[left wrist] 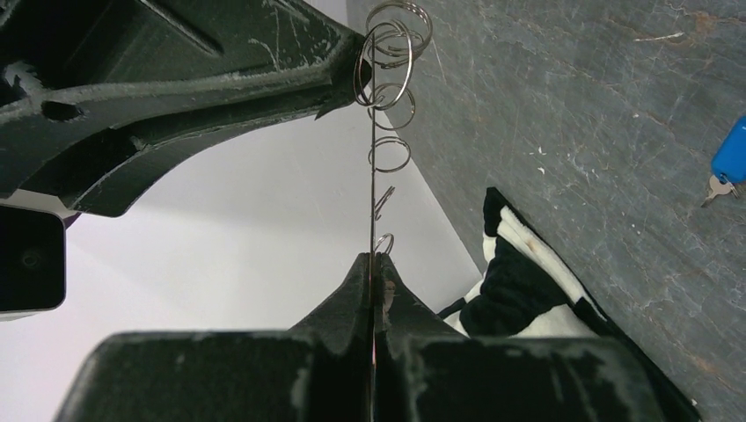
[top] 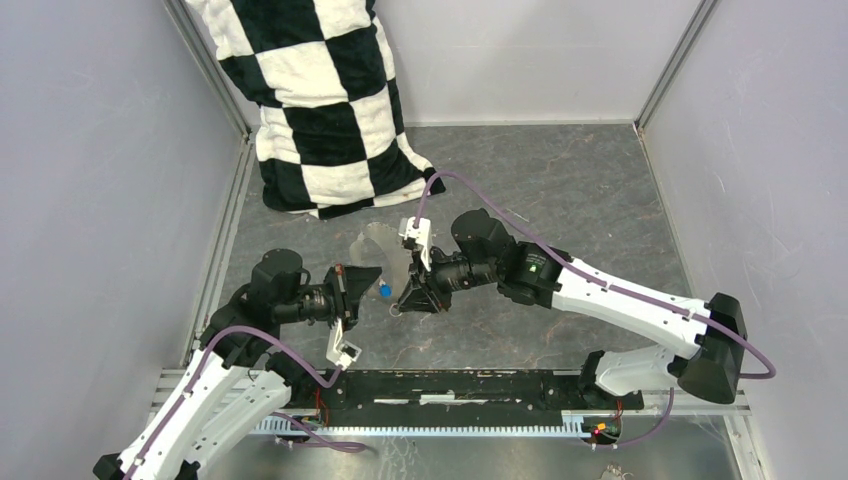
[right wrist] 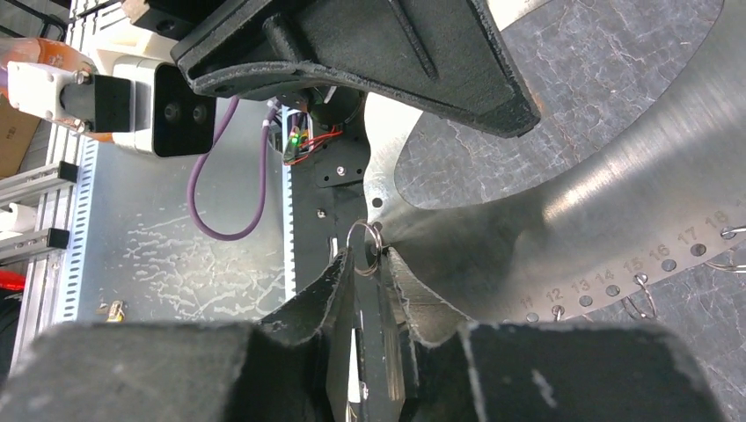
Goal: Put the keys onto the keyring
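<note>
A: L claw (left wrist: 374,260)?
B: Clamped tight on thin plate, edge-on btwn fingers.
A: R claw (right wrist: 366,257)?
B: Narrow, nipping a keyring at its rim.
A: Blue key (top: 384,291)?
B: On bench (top: 560,190) btwn the two claws, well below both tips.

My two arms share one build: the left arm (top: 215,410) and the right arm (top: 625,305) carry glossy white shells on the long links and matte black housings at the joints. A purple cable (top: 240,329) runs along each one. I can see a small green light (top: 533,266) glowing on the right forearm, and a white camera block (top: 415,236) sits at each wrist. The fingers of the left gripper (left wrist: 375,261) and the right gripper (right wrist: 366,257) are black, wedge-shaped plastic, rough-grained and scuffed with pale flecks and scratches.
</note>
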